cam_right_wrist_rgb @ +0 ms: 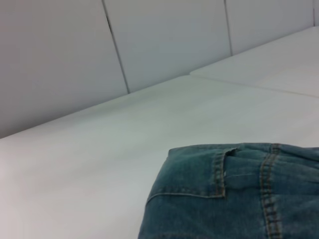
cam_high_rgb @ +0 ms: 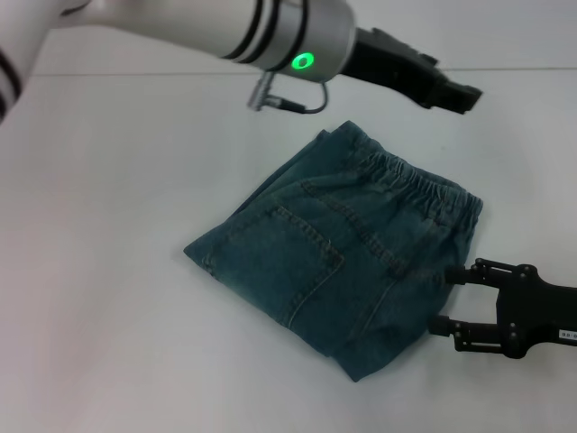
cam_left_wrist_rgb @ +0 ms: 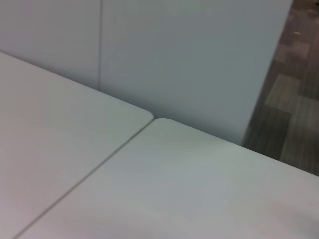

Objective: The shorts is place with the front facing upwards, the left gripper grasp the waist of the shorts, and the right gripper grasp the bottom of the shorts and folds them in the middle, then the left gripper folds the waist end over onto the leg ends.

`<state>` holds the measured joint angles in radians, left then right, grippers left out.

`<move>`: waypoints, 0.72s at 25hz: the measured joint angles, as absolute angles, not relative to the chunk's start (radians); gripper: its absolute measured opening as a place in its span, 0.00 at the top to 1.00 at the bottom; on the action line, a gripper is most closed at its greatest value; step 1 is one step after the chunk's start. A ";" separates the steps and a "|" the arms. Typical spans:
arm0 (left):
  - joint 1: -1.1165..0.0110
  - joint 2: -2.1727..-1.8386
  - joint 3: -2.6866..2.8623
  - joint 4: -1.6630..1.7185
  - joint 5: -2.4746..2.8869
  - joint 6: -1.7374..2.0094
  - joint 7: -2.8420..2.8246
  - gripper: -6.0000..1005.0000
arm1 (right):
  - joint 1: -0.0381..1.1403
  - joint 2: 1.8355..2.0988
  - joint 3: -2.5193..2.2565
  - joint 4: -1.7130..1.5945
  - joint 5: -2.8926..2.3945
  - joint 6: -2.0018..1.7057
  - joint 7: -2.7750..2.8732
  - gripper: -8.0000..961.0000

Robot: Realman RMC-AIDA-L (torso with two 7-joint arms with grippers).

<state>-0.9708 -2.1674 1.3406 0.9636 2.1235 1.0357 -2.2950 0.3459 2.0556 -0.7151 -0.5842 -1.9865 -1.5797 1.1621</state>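
- Lying folded on the white table (cam_high_rgb: 108,271), the shorts (cam_high_rgb: 343,262) showed a back pocket (cam_high_rgb: 297,262) facing up.
- Their waist (cam_high_rgb: 424,189) ran along the far right edge of the bundle.
- At the near right, the right gripper (cam_high_rgb: 448,302) had its fingers spread apart, tips just beside the shorts' edge, holding nothing.
- Above the table beyond the shorts hung the left gripper (cam_high_rgb: 464,95); whether it was open or closed could not be told.
- From the right wrist, a folded denim corner lay close.

shorts (cam_high_rgb: 338,257) folded, pocket up | right gripper (cam_high_rgb: 444,307) open at edge | left gripper (cam_high_rgb: 455,95) raised beyond
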 joint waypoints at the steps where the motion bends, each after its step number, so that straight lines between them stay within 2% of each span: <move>1: -0.917 -2.167 1.338 1.011 2.110 1.043 -2.261 0.43 | 0.346 2.056 -0.711 -0.585 -1.986 -1.579 1.166 0.11; 3: -0.888 -2.167 1.337 1.037 2.098 1.050 -2.239 0.37 | 0.347 2.055 -0.706 -0.590 -1.986 -1.579 1.177 0.11; 11: -0.611 -2.163 1.134 1.172 1.908 1.279 -1.967 0.09 | 0.355 2.046 -0.704 -0.635 -2.018 -1.584 1.255 0.11; 15: -0.536 -2.152 0.948 1.130 1.890 1.442 -1.846 0.09 | 0.346 2.052 -0.701 -0.695 -2.035 -1.608 1.302 0.11; 18: -0.486 -2.117 0.862 1.058 1.897 1.539 -1.762 0.09 | 0.335 2.053 -0.699 -0.736 -2.041 -1.626 1.334 0.11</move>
